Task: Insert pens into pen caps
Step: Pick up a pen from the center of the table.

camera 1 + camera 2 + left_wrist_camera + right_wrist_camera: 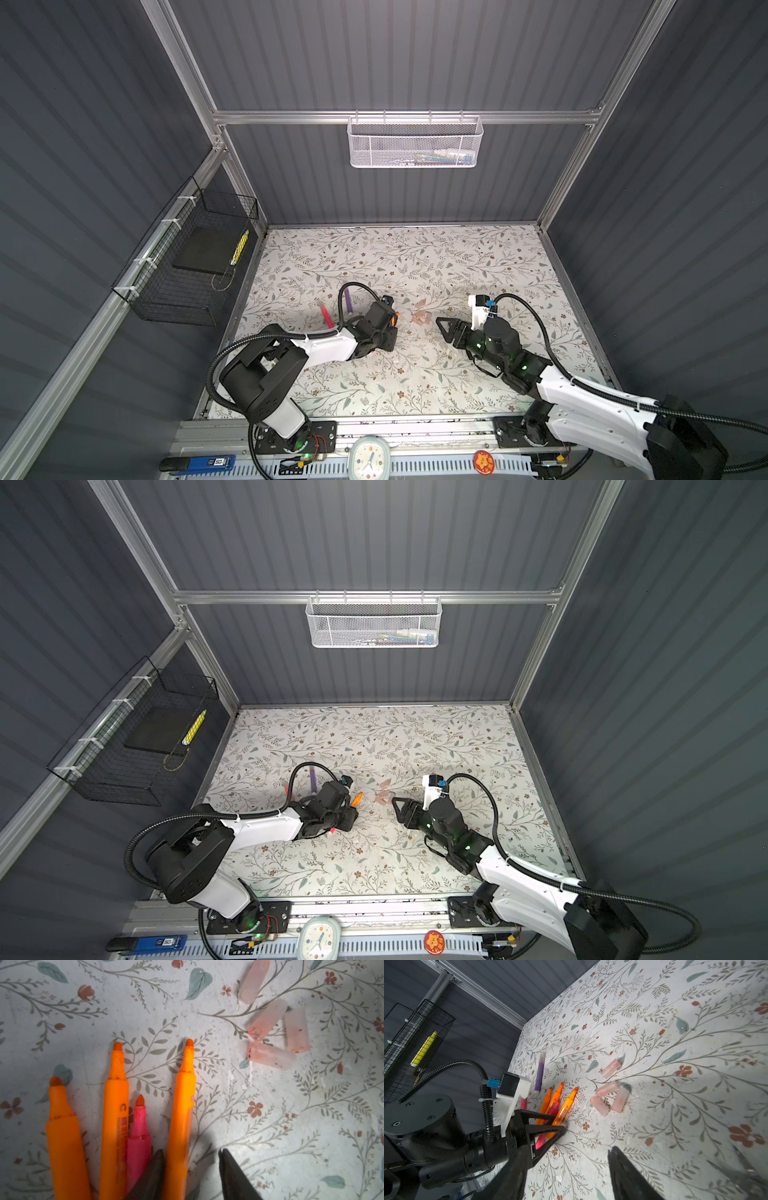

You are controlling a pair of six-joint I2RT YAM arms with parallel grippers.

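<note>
L fingers [234,1176] straddling orange pen [182,1105], gaping, not yet clamping. R fingers [629,1178] hanging spread, gripping nothing, near 4 pen caps [268,1020] lying on tabletop [415,266], midway btwn side edges.

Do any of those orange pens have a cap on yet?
No: all three orange pens show bare tips, and four caps lie loose beside them.

Three orange pens [115,1115], two pink pens [138,1147], one purple pen [539,1076], four pen caps [268,1020].
</note>
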